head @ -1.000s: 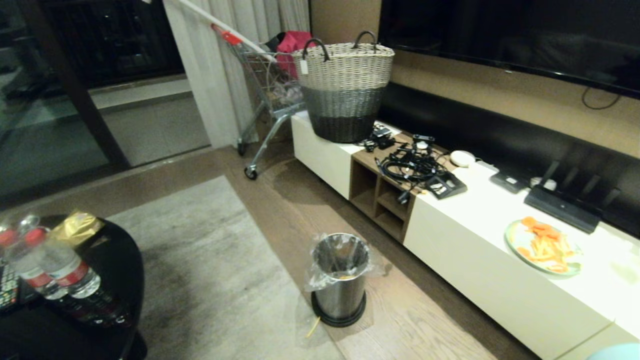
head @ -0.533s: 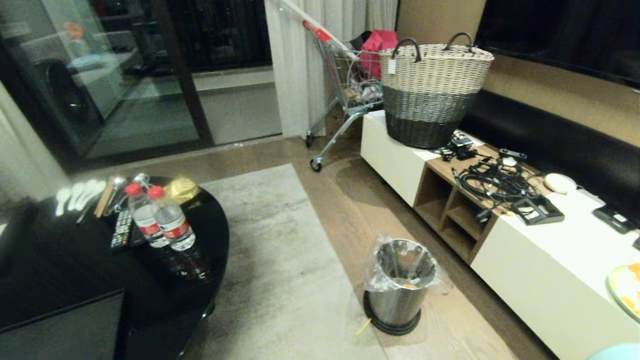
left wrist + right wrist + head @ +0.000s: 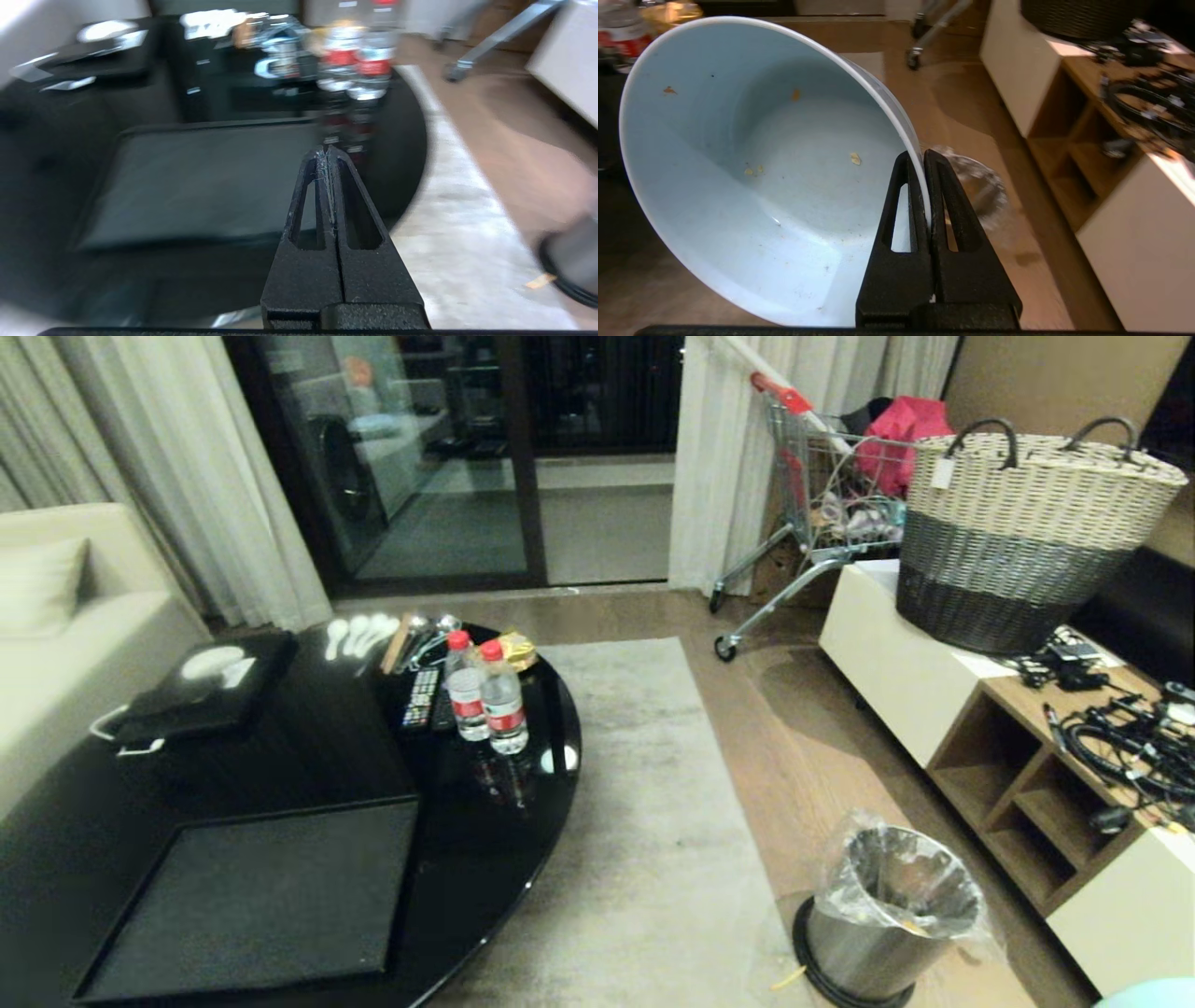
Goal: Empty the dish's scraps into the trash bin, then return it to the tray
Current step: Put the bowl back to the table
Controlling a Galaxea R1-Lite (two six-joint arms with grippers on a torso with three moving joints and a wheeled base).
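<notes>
— So, where do we have the dish (image 3: 752, 186)?
— Nearly empty, its rim clenched in our right end effector (image 3: 927, 186). Left end effector (image 3: 328, 156) clamped on nothing; tray (image 3: 252, 896) lower left, trash bin (image 3: 887, 919) lower right.

A deep pale blue-white ceramic bowl (image 3: 752, 186) is showing tiny orange and yellow specks inside. A flat matte black tray (image 3: 252, 896) is lying on a glossy black table (image 3: 523, 803). A silvery steel bin (image 3: 882, 919) is wearing a clear liner. A woven basket (image 3: 1027, 541) is showing cream, grey and black bands.
</notes>
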